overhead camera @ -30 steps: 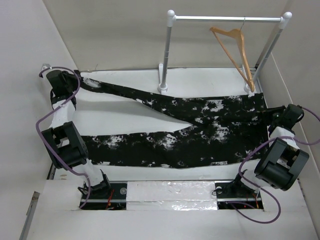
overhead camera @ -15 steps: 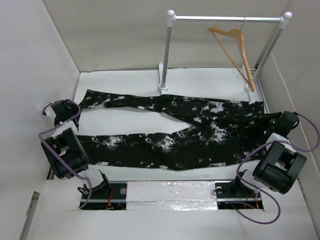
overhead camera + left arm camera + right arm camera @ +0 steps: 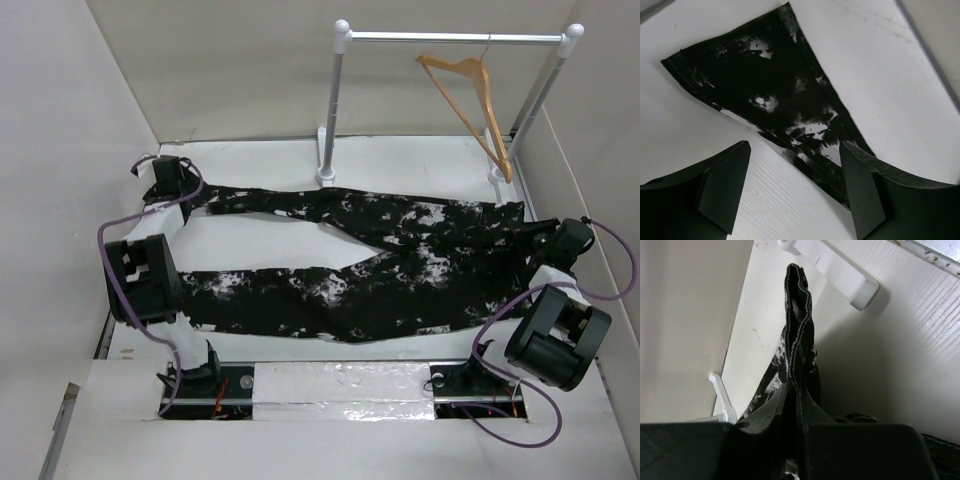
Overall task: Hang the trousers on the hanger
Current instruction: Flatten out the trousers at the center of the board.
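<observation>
While the right pincer (image 3: 792, 390) clamps the trousers (image 3: 400, 260) by the waist, the left pincer (image 3: 794, 150) gapes empty — above a hem.

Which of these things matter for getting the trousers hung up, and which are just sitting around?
Part of the job:
trousers
wooden hanger

Just there:
white rack, which the hanger hangs on
table

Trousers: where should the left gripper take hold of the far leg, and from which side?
Take the far leg's hem, straight down from above: that leg lies flat on the table, so that free edge, right under the open left gripper, is likely easiest to pinch. The right gripper holds the waist end.
</observation>
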Robot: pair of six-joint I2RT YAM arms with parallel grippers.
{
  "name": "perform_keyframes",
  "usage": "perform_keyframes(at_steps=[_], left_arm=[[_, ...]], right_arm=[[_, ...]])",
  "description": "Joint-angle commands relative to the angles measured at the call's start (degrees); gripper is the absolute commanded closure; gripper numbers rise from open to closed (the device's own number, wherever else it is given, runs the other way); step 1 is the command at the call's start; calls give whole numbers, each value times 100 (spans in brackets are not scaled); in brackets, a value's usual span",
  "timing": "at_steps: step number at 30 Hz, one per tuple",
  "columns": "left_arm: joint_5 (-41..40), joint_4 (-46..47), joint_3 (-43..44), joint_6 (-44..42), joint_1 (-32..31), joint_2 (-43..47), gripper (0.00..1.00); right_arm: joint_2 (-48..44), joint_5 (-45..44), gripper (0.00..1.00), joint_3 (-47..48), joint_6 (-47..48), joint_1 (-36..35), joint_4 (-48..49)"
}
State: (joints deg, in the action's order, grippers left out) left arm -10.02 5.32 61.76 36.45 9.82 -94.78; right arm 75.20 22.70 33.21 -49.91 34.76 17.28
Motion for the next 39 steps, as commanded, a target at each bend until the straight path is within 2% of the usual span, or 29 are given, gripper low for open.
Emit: perform_keyframes(at_steps=[1, 3, 4, 5, 19, 26, 27, 28, 30, 35, 39], left_arm=[[-79, -864, 485, -41, -85, -619, 30], [-70, -849, 566, -15, -156, -840, 30], [-27, -788, 531, 3, -209, -875, 24], [104, -665, 461, 55, -209, -919, 22], [800, -189, 618, 547, -279, -1323, 27], [967, 215, 346, 811, -332, -1148, 50], [967, 224, 328, 829, -332, -1130, 58], [958, 232, 311, 864, -332, -1095, 78], [941, 294, 232, 873, -332, -981, 99], [923, 381, -355, 829, -332, -219, 100], [949, 549, -1033, 759, -122, 556, 100]], right_arm=[[143, 226, 100, 229, 122, -101, 390], [267, 226, 100, 361, 157, -101, 312], [424, 261, 100, 414, 140, -101, 303], [495, 305, 100, 501, 131, -101, 302], [267, -222, 100, 801, 271, -479, -31], [434, -222, 100, 766, 403, -479, -23], [443, -213, 100, 766, 403, -479, -14], [460, -222, 100, 774, 403, -479, -23], [504, -266, 100, 844, 386, -479, -57], [820, -626, 100, 1353, 140, -690, -128], [1189, -890, 100, 2101, 306, -533, -838]])
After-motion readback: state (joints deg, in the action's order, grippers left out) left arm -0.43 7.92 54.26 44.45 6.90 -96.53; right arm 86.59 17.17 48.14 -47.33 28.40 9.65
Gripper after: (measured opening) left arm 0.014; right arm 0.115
